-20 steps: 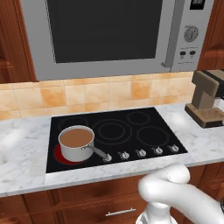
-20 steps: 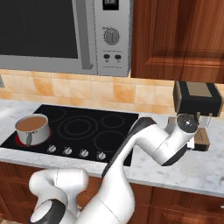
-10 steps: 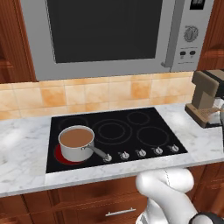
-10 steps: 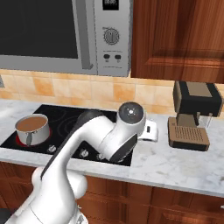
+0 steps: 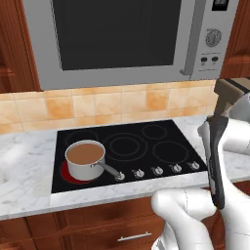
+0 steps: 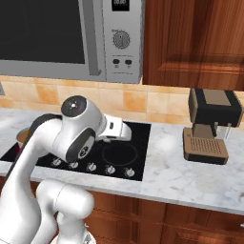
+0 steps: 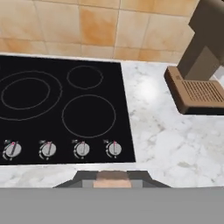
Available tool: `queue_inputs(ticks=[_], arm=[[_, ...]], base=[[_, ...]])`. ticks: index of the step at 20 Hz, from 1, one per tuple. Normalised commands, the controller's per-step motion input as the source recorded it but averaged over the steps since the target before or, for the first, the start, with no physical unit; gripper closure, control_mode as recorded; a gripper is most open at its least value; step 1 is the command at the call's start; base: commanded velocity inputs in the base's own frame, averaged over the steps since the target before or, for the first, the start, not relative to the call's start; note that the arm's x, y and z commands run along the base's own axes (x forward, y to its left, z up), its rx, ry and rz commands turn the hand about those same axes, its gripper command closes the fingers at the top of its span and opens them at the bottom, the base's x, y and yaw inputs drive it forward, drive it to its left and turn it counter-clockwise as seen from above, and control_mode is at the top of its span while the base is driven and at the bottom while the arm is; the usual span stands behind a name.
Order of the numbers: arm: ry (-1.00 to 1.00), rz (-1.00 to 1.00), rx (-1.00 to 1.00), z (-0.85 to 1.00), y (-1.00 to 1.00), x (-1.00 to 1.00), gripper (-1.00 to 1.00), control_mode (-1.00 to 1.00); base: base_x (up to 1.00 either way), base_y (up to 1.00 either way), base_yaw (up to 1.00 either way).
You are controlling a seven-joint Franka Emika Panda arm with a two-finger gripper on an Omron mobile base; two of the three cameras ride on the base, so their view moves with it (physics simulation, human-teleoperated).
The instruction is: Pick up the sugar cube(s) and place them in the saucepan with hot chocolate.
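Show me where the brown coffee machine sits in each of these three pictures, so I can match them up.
Left base view: coffee machine at the right edge, partly behind the white arm.
Right base view: right of centre, on the marble counter.
Hand view: top right corner, cropped.
Shared landmark: the black cooktop, to the machine's left in all three.

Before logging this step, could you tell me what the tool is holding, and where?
Apparently a small tan sugar cube, pinched by opposite sides between the shut tool tips.

Steel saucepan with hot chocolate (image 5: 86,159) sits upright on red-glowing front-left burner
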Motion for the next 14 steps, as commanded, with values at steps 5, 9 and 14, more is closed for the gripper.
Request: queue_inputs(ticks=[5,9,14], arm=[[0.14,0.12,-0.08,0.15,1.00,0.20,1.00,-1.00],[0.20,0.27,0.00,0.01,0.95,0.25,1.00,-1.00],[0.36,0.37,0.00,0.00,0.73,0.31,1.00,-1.00]], base=[[0.00,0.00,0.00],[0.00,0.00,0.00],[0.00,0.00,0.00]])
